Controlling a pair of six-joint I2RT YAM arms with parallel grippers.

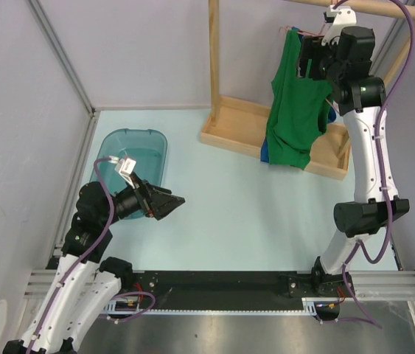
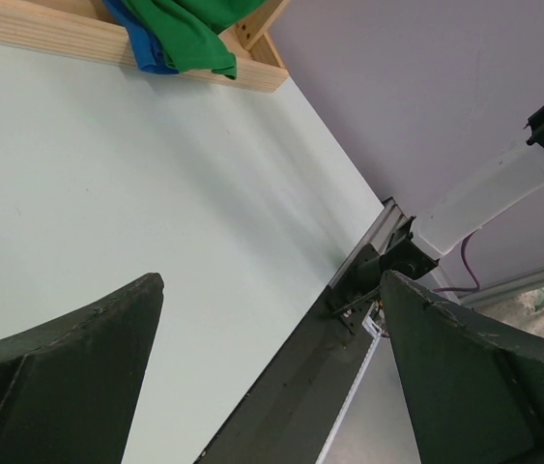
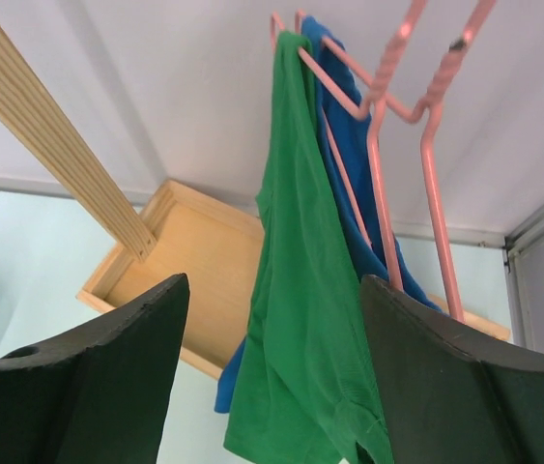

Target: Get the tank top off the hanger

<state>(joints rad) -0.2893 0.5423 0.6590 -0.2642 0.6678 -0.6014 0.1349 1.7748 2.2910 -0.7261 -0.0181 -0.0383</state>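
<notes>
The green tank top [image 1: 293,110] hangs on a pink wire hanger [image 1: 301,32] from the wooden rack's top rail, with a blue garment [image 1: 264,153] behind it. My right gripper [image 1: 304,63] is raised beside the top's upper part. In the right wrist view the tank top [image 3: 300,319] and the hanger [image 3: 387,106] show between the right gripper's [image 3: 276,290] spread jaws, which grip nothing. My left gripper [image 1: 169,203] hovers open well above the table, just left of centre. The left wrist view has the left gripper [image 2: 272,290] open with the lower ends of the tank top and the blue garment showing.
A teal plastic bin [image 1: 130,151] sits at the table's left, just behind the left gripper. The wooden rack has a tray base [image 1: 229,125], an upright post [image 1: 214,59] and a top rail [image 1: 369,7]. Walls close in on the left, back and right.
</notes>
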